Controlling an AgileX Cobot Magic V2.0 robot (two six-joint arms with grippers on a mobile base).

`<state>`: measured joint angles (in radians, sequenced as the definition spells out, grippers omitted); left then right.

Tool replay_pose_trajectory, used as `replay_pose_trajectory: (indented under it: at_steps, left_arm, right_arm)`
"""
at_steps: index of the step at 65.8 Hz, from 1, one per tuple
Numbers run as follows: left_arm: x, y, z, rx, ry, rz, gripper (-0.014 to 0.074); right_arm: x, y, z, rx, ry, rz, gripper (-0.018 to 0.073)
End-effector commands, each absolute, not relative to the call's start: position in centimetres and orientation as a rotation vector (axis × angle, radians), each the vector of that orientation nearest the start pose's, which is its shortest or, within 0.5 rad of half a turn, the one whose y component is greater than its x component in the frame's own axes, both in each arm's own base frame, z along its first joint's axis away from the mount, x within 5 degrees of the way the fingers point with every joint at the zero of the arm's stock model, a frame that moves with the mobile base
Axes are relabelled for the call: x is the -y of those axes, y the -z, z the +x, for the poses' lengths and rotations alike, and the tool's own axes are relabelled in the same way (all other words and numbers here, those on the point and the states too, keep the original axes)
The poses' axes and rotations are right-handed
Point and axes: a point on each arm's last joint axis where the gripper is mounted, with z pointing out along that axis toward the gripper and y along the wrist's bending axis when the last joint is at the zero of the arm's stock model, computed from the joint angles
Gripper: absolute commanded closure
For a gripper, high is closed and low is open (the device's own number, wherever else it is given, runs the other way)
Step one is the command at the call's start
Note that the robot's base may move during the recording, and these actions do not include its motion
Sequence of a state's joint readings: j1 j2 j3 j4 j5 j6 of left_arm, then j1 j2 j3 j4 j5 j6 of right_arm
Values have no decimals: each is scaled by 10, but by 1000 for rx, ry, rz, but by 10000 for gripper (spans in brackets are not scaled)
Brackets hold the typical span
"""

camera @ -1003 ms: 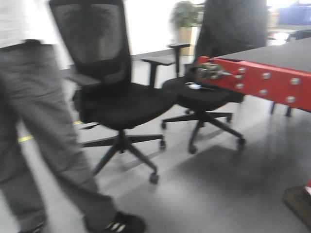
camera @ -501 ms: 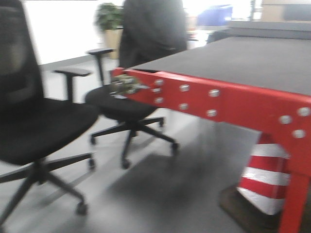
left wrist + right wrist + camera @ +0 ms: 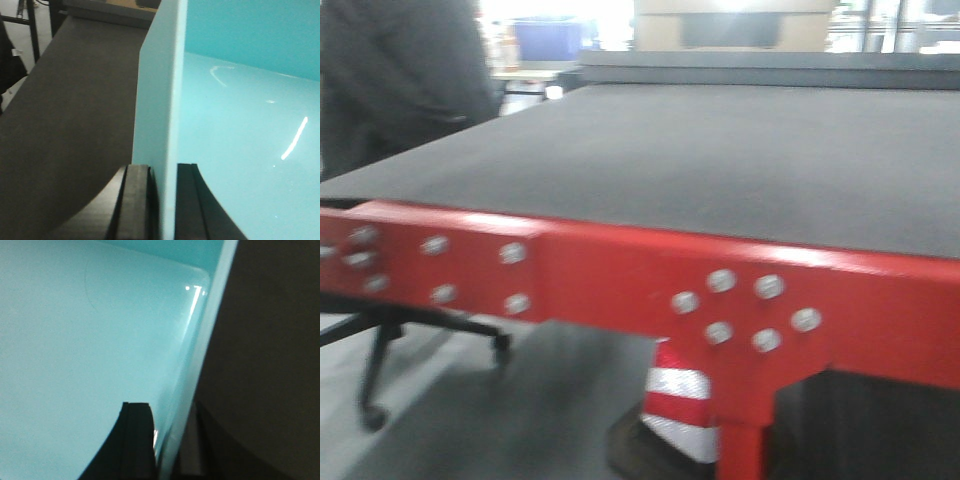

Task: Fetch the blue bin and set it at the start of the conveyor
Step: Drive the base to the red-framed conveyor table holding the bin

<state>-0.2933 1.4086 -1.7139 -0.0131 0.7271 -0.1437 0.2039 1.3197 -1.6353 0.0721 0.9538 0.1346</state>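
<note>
Our left pincer (image 3: 164, 175) and right pincer (image 3: 167, 440) each clamp a wall of the bin (image 3: 240, 150) so it hangs level, ready for the belt (image 3: 720, 160).

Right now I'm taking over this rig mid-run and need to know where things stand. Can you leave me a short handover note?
Left gripper: fingers shut on the blue bin, clamping its left wall.
Right gripper: fingers shut on the opposite wall.
Conveyor start: directly ahead, with its red frame along the near edge and a striped cone beneath.
Done: bin fetched and brought to the conveyor; the belt shows beside the bin in the left wrist view.
Left: set the bin on the belt and open both grippers. Whether its bottom already touches the belt cannot be told.
</note>
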Motion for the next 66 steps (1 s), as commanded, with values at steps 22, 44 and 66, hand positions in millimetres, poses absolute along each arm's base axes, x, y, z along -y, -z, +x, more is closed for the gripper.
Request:
replay_pose_trajectory:
  at_steps: [22, 44, 66]
  left_arm:
    - [82, -509, 285, -1812, 284, 118, 708]
    - [82, -509, 285, -1812, 284, 118, 708]
    - [82, -509, 285, -1812, 284, 118, 708]
  right_arm:
    - [-51, -484, 256, -2096, -195, -90, 712]
    - [-51, -484, 256, -2096, -195, -90, 712]
    - [-51, -484, 256, -2096, -195, -90, 712]
